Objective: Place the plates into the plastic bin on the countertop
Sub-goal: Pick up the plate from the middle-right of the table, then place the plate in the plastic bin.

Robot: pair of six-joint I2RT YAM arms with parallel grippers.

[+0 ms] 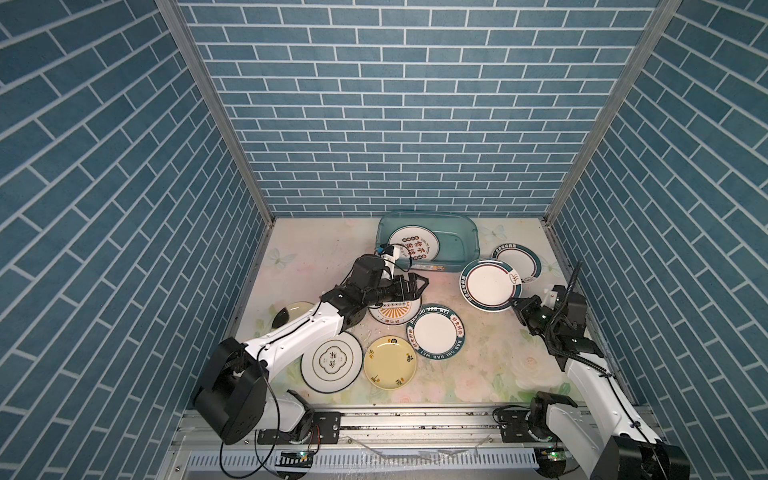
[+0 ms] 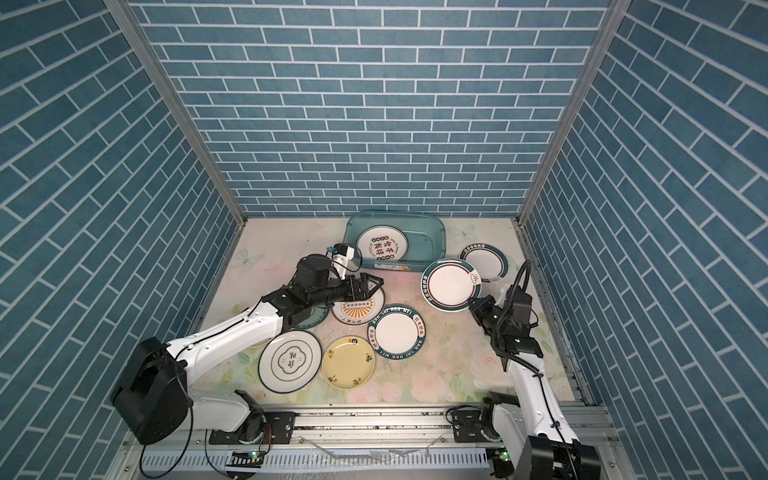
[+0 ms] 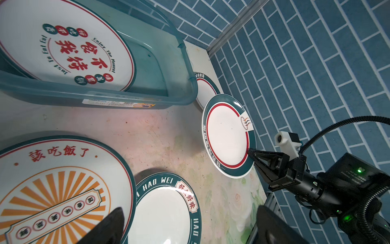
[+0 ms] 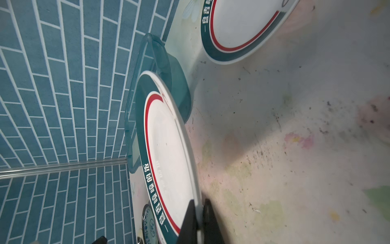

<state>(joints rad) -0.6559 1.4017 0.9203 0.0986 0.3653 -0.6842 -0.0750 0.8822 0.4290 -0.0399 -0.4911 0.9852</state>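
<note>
Plate (image 1: 490, 284) gripped, left arm (image 1: 299, 332) before bin (image 1: 455, 245)

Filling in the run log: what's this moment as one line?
right gripper: shut on red-ringed plate, tilted | left gripper: open, empty, by sunburst plate | plastic bin: lettered plate inside

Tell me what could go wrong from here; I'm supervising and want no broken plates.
1. The right gripper has its fingers shut only on the rim of the red-ringed plate, so it may pivot or slip.
2. The lettered plate seems tilted inside the plastic bin; the incoming one could knock it.
3. The open left gripper hovers near the bin's front, possibly in the carry path.
</note>
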